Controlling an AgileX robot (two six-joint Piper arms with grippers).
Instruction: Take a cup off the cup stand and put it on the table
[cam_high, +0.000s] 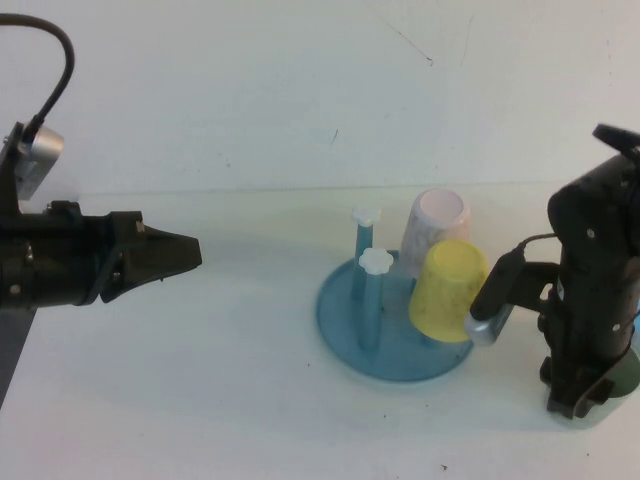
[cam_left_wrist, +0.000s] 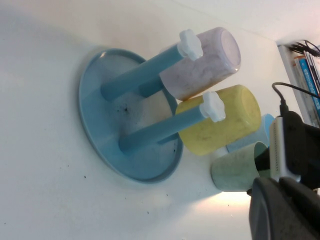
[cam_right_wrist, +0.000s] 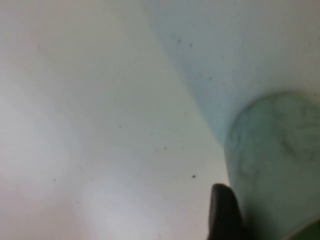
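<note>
Right arm's down at the near-right of the cup stand (cam_high: 395, 320), wrist pitched steeply so the right end effector (cam_high: 585, 400) points at the worktop (cam_high: 200, 400), just off the stand's blue base. It's open around the cup (cam_left_wrist: 235, 172), the mint-green one: in the left wrist view the green tumbler sits beside the stand's rim w/ dark fingers (cam_left_wrist: 262, 159) at its mouth, and in the right wrist view a black fingertip (cam_right_wrist: 225, 212) lies against the cup's wall (cam_right_wrist: 272, 160). From the high view only a sliver of green (cam_high: 628, 375) peeks out behind the arm, low by the worktop; the cup's resting on the surface. On the stand: yellow cup (cam_high: 448, 290) hangs upside down on a peg at the stand's right-front, pale pink cup (cam_high: 435, 228) upside down on the peg behind it, the two touching. Two pegs w/ white flower knobs (cam_high: 375, 262) stand bare on the stand's left half. Left wrist view also shows a bit of a light blue cup (cam_left_wrist: 252, 135) tucked behind the yellow one, next to the green. Left arm's well away to the stand's left, held roughly level above the worktop, left end effector (cam_high: 185, 252) aimed toward the stand, its jaws drawn together to a point, nothing in them.
</note>
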